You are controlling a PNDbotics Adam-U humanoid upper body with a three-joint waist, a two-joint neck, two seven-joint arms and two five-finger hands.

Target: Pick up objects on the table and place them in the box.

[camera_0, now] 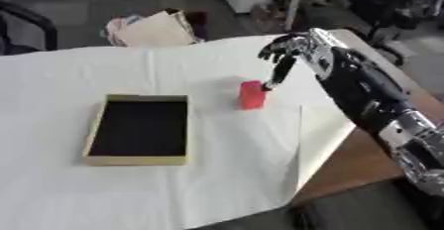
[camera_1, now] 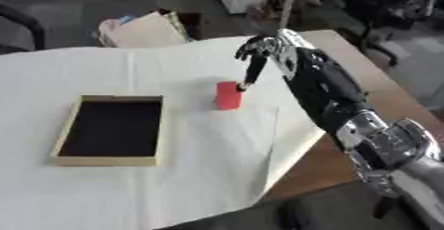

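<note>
White paper is covering most of a wooden worktop [camera_0: 364, 162], and on it a shallow tan box [camera_0: 137, 160] with a dark, empty interior is lying left of centre, its open top facing up, apparently ready to receive objects. A small red block [camera_0: 251, 95] is standing upright just right of the box, apart from it. The robot's right hand [camera_0: 291, 50] is reaching in from the right, wrist arched high, one straight finger pointing down and touching the block's top right edge while the others are curling above, holding nothing; the left hand is not showing.
</note>
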